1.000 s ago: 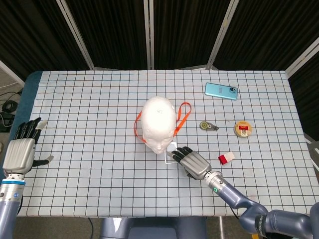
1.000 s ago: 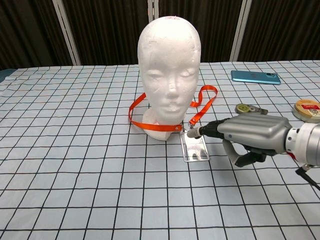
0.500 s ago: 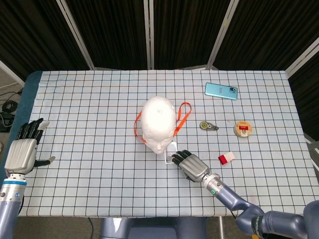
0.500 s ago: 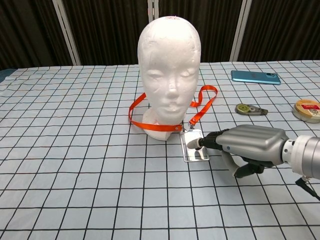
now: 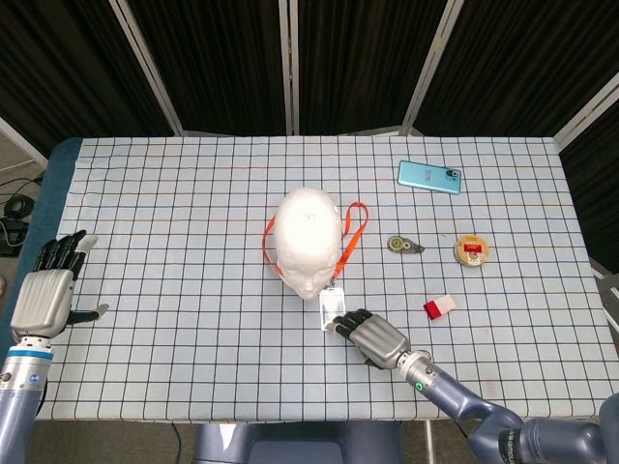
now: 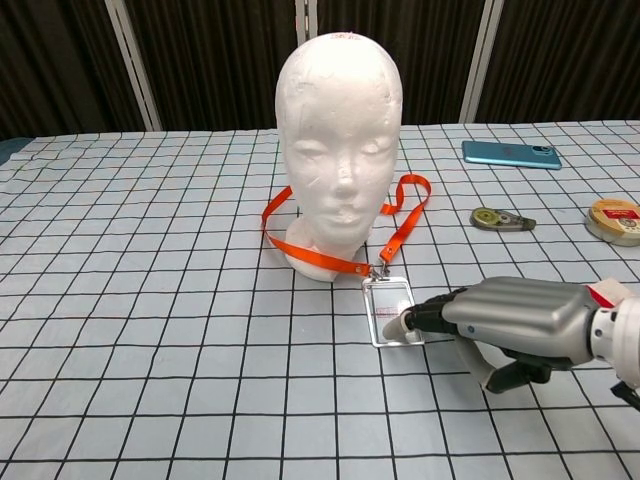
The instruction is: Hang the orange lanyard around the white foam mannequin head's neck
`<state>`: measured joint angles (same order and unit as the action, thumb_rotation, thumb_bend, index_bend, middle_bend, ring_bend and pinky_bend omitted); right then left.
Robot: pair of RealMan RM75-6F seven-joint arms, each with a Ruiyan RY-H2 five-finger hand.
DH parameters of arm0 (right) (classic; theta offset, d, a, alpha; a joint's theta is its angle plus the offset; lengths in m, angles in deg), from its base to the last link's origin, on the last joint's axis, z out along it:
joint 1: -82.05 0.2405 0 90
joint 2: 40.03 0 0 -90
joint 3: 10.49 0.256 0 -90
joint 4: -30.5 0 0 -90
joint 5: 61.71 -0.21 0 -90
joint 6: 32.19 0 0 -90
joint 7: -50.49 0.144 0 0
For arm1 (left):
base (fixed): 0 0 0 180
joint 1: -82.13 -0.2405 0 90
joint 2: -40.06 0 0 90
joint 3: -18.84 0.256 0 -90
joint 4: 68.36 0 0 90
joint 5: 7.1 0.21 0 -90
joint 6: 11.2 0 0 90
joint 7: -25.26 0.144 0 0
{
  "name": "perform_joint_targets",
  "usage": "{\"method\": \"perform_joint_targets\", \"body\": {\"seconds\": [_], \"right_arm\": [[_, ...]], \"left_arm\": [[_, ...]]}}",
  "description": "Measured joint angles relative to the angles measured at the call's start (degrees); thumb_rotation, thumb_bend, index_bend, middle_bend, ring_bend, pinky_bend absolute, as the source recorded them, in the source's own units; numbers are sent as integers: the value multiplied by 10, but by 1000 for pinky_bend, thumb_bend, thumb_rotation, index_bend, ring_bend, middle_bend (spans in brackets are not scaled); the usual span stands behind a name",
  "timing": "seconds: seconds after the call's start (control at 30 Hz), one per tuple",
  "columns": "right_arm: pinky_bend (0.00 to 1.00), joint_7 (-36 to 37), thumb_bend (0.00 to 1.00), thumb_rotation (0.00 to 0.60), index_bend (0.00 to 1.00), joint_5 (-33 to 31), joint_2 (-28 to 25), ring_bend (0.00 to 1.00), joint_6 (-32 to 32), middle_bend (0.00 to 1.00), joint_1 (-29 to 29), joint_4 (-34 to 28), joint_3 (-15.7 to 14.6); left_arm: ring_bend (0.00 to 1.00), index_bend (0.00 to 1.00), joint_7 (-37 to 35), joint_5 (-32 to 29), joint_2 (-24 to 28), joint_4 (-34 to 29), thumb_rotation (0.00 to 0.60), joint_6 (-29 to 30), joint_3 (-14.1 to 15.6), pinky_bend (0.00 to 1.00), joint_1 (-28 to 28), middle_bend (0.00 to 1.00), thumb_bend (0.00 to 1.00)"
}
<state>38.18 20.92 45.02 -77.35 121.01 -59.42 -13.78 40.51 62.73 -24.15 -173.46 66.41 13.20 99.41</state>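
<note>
The white foam mannequin head (image 5: 308, 237) (image 6: 340, 130) stands upright mid-table. An orange lanyard (image 5: 356, 224) (image 6: 405, 205) lies looped round its base, with a slack fold to the right of the neck. Its clear badge holder (image 5: 332, 307) (image 6: 391, 310) lies flat on the cloth in front of the head. My right hand (image 5: 375, 338) (image 6: 510, 320) lies low over the table with fingers stretched out, and its fingertips (image 6: 398, 324) press on the holder's near edge. My left hand (image 5: 44, 290) hovers at the table's far left, fingers spread, holding nothing.
A blue phone (image 5: 429, 176) (image 6: 510, 153) lies at the back right. A tape dispenser (image 5: 404, 245) (image 6: 500, 219) and a round tin (image 5: 472, 250) (image 6: 617, 218) sit right of the head. A small red-and-white block (image 5: 439, 307) lies beside my right hand. The checked cloth (image 5: 193, 290) covers the table.
My right hand has drawn back toward the front edge, dragging the badge holder with it. The lanyard has pulled tighter round the neck base. The left hand has barely moved.
</note>
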Motion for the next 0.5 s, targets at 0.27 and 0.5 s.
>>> {"method": "perform_joint_targets", "body": {"seconds": [0.27, 0.5], "right_arm": [[189, 10, 1000, 600, 167, 39, -32, 148, 6, 205, 0, -46, -34], [198, 24, 1000, 600, 172, 70, -66, 149, 14, 208, 2, -84, -63]], "left_arm": [[0, 0, 2, 2, -1, 0, 600, -2, -2, 0, -2, 0, 0], [0, 0, 5, 4, -2, -1, 600, -3, -2, 0, -3, 0, 0]]}}
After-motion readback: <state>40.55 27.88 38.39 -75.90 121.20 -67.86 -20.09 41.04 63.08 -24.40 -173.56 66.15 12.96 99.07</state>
